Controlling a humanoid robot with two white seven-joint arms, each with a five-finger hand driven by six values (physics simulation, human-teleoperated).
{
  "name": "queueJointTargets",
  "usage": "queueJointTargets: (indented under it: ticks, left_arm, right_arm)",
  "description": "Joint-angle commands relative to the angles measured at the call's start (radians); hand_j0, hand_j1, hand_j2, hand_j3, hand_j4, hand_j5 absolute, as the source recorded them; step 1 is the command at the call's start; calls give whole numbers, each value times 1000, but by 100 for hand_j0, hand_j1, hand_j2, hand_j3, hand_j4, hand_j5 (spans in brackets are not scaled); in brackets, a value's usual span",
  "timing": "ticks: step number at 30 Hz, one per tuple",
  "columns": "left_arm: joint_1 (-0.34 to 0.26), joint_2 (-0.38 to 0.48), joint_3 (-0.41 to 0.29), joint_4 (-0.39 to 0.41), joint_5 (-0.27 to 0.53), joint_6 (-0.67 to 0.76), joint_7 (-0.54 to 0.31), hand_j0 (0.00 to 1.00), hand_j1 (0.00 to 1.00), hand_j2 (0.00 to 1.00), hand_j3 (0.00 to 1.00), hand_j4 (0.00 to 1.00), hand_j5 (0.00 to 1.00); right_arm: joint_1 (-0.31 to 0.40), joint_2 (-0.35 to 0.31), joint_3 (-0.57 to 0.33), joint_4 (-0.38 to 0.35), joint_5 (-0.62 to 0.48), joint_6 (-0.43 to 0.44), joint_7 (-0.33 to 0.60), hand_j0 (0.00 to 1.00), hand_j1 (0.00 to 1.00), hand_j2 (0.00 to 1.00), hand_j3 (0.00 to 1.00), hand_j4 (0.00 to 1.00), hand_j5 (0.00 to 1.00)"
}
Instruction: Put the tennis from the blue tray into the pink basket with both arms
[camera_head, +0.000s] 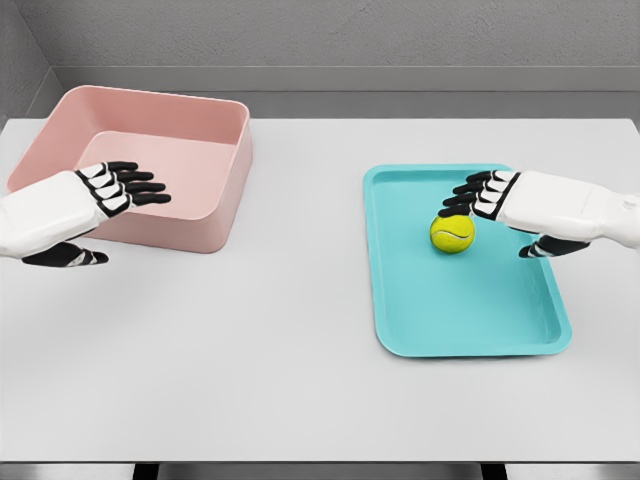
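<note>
- The tennis ball (452, 233) sits in the upper half of the blue tray (400, 300), resting on the tray floor and well apart from the pink basket (225, 190) on the far left of the table (300, 380).
- My right hand (505, 205) hovers at the ball from the right; its dark fingers (462, 195) reach over the ball's top edge, extended rather than curled, and the thumb (548, 249) hangs apart below. I judge nothing is gripped yet.
- I cannot tell whether the fingertips touch the ball or merely overlap it from this angle.
- To grasp well, I want the palm lower and the thumb brought in toward the ball's near side, so fingers and thumb oppose each other across its widest part.
- A round ball on a smooth tray will likely roll if I nudge it from one side only, so I close both sides together.
- My left hand (100, 195) waits in front of the basket's near wall, fingers straight and spread, holding nothing.
- As the task calls for both arms, I judge it best to keep the left hand ready for a handover near the table's middle.
</note>
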Motion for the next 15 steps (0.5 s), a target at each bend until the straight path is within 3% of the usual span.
queueJointTargets:
  ticks: [1, 4, 6, 9, 12, 15]
  left_arm:
    - [0, 3, -1, -1, 5, 1, -2, 100, 100, 100, 100, 100, 100]
    - [0, 3, -1, -1, 7, 1, -2, 100, 100, 100, 100, 100, 100]
    - [0, 3, -1, -1, 5, 1, -2, 100, 100, 100, 100, 100, 100]
    - [0, 3, -1, -1, 5, 1, -2, 100, 100, 100, 100, 100, 100]
    - [2, 3, -1, -1, 7, 1, -27, 100, 100, 100, 100, 100, 100]
    - [0, 4, -1, -1, -6, 1, -30, 100, 100, 100, 100, 100, 100]
  right_arm:
    - [0, -1, 0, 0, -6, 2, 1, 100, 100, 100, 100, 100, 100]
    - [-2, 11, 14, 23, -8, 2, 1, 100, 100, 100, 100, 100, 100]
    - [-11, 45, 20, 77, -4, 2, 2, 100, 100, 100, 100, 100, 100]
    - [-21, 91, 20, 87, 32, 2, 65, 100, 100, 100, 100, 100, 100]
    - [-61, 174, 22, 195, 88, 2, 68, 100, 100, 100, 100, 100, 100]
    - [-90, 200, 42, 227, 91, 2, 79, 100, 100, 100, 100, 100, 100]
